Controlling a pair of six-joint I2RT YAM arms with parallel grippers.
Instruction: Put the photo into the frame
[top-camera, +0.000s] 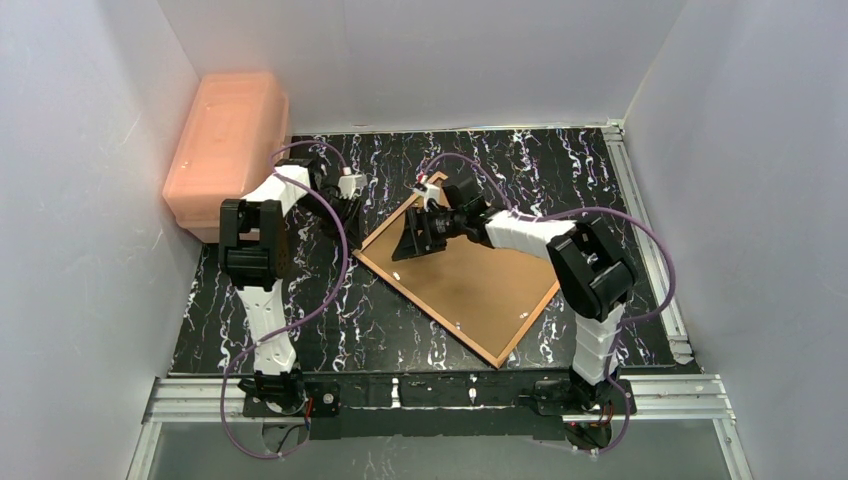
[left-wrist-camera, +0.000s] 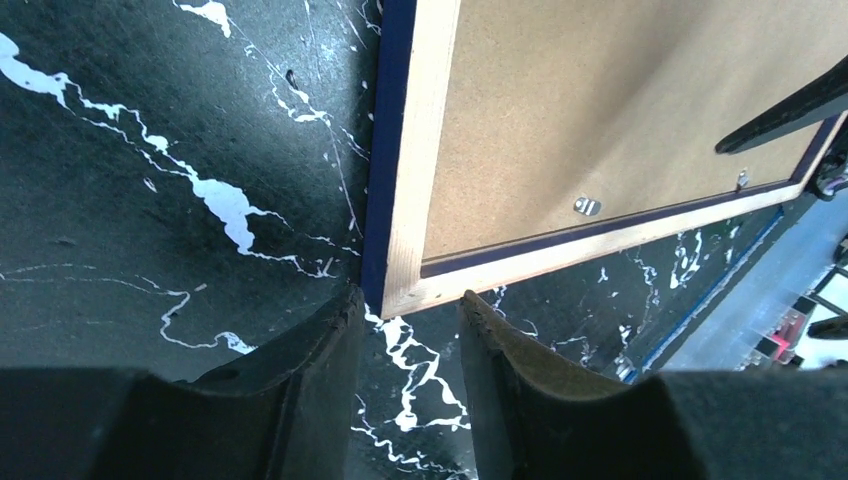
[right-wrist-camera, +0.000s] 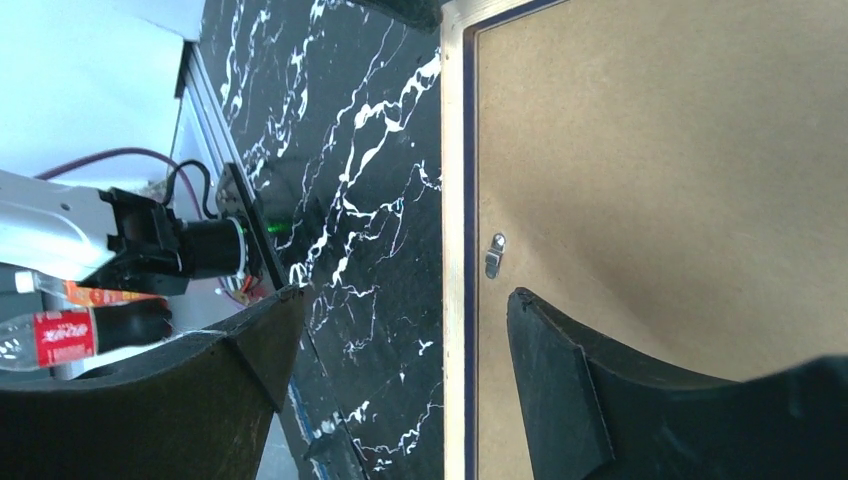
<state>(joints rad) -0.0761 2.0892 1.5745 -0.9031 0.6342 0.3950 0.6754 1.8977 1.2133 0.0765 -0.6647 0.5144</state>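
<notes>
Black, white-veined counter (top-camera: 400, 340), with pale orange lidded bin (top-camera: 225, 140) at its far left corner. At centre, lying face-down and skewed: frame (left-wrist-camera: 415, 150) — wood rear edges up, navy border outermost, brown backing board (top-camera: 470, 285) within. Right pincer (right-wrist-camera: 405, 300) above the frame's far end, spread wide, gripping nothing. Left pincer (left-wrist-camera: 408, 305) just off a frame corner — partly parted, empty. Small metal turn clip (right-wrist-camera: 494, 255) by the rim.

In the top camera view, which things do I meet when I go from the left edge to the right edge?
Orange plastic box → left arm → picture frame lying back up → metal rail at the far right. The right arm overlaps the frame, so I leave it out.
</notes>
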